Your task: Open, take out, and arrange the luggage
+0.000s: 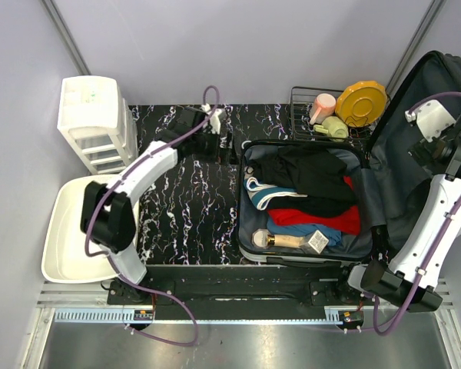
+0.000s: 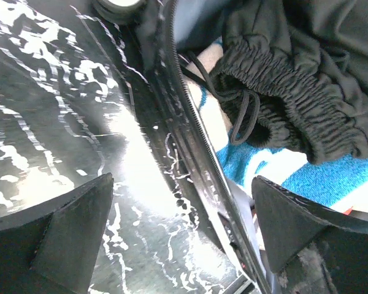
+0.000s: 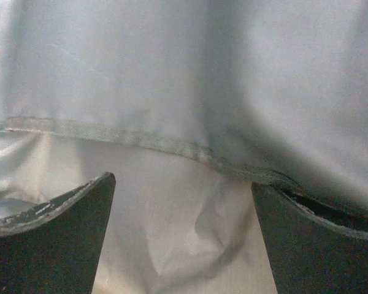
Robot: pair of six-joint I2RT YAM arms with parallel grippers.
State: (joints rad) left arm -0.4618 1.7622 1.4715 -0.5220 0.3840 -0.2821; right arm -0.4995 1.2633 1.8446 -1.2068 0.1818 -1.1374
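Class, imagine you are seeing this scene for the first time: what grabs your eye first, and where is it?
The open hard-shell suitcase on the right half of the black marble-patterned table grabs the eye first, crammed with clothes, a red garment brightest among them. Its grey-lined lid stands up at the right edge. Behind the suitcase, a bright yellow round plate sits in a black wire rack.

- Left gripper [image 2: 183, 184]: two dark fingers [image 2: 67, 233] at the lower corners, spread wide, nothing between them.
- Table [image 2: 43, 110]: black top with white marble veining and a bright glare patch near the middle.
- Luggage [image 2: 193, 144]: zippered rim running diagonally from the top edge to the lower right, with a wheel [image 2: 118, 7] at the top edge.
- Black garment [image 2: 294, 86]: gathered elastic waistband, loose drawstring [image 2: 242, 122], lying inside over a blue-and-white striped cloth [image 2: 264, 165].
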